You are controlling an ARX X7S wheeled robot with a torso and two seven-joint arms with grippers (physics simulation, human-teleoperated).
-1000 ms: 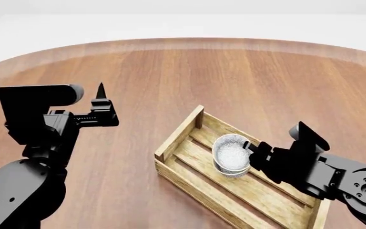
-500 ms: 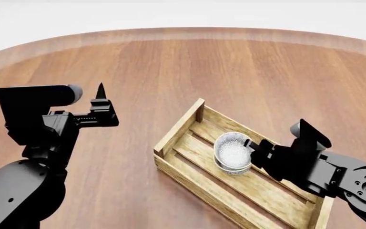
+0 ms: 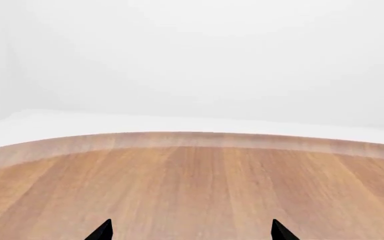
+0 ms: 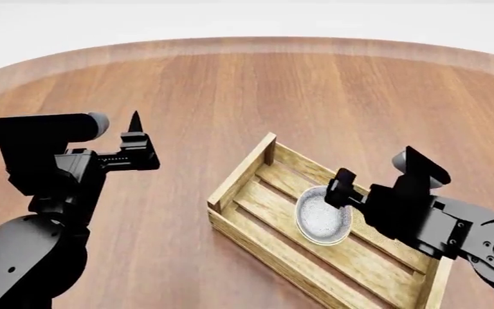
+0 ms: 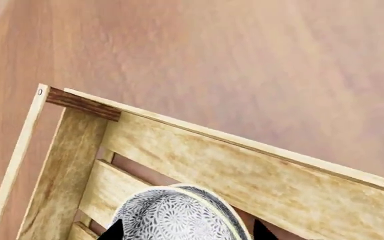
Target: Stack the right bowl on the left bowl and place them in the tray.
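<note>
The right gripper (image 4: 339, 187) hung just over the patterned bowl (image 4: 323, 215), fingers spread at either side of the rim; the bowl lay tilted on the slats inside the tray (image 4: 238, 183). No writing was readable. Well apart, the left gripper (image 4: 136, 138) stood spread over bare wooden table (image 4: 316, 90).

tray (image 4: 256, 168) on tabletop (image 4: 229, 90), right of centre | bowl (image 4: 321, 219) inside tray | right gripper (image 4: 343, 193) at bowl's right | left gripper (image 4: 134, 138) far left, well apart
</note>
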